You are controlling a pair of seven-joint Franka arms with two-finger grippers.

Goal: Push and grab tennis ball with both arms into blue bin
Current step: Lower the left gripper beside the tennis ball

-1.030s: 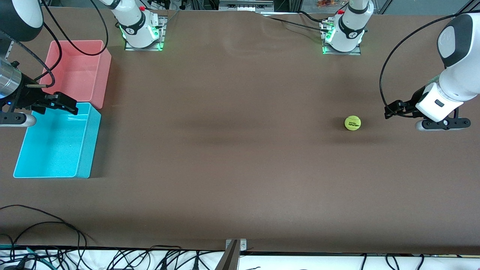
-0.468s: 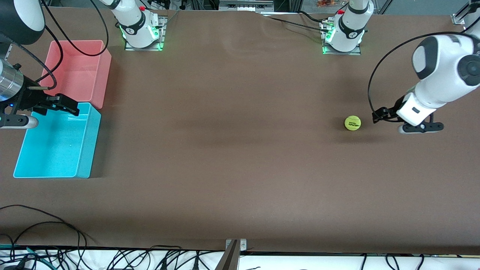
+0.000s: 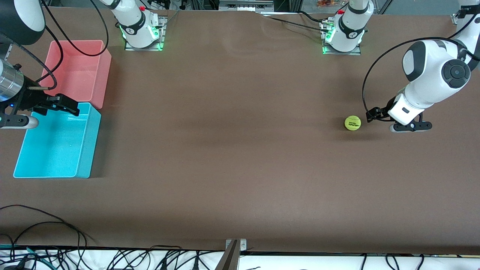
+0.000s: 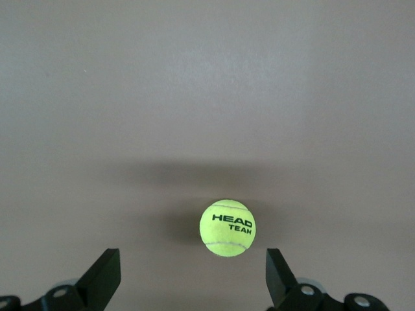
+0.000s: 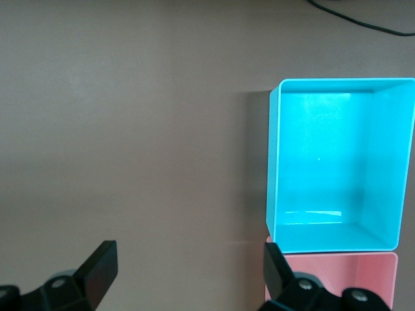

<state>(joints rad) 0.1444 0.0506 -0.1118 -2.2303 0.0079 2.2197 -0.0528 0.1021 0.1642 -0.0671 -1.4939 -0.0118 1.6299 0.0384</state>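
The tennis ball (image 3: 352,123), yellow-green with dark lettering, lies on the brown table toward the left arm's end. My left gripper (image 3: 370,115) is open and low beside it, on the side away from the bins. In the left wrist view the ball (image 4: 227,227) lies just ahead of the open left gripper (image 4: 193,278), not between the fingers. The blue bin (image 3: 85,150) stands empty at the right arm's end. My right gripper (image 3: 67,106) is open and empty over the bin's edge next to the pink tub. The right wrist view shows the blue bin (image 5: 272,162) and my right gripper (image 5: 188,272).
A pink tub (image 3: 101,71) stands against the blue bin, farther from the front camera; it also shows in the right wrist view (image 5: 337,275). A wide stretch of bare table lies between the ball and the bins. Cables (image 3: 45,225) lie at the table's front edge.
My left arm has swung in from the table's end and brought its gripper close to the ball. The ball has not moved. The right arm has barely moved.
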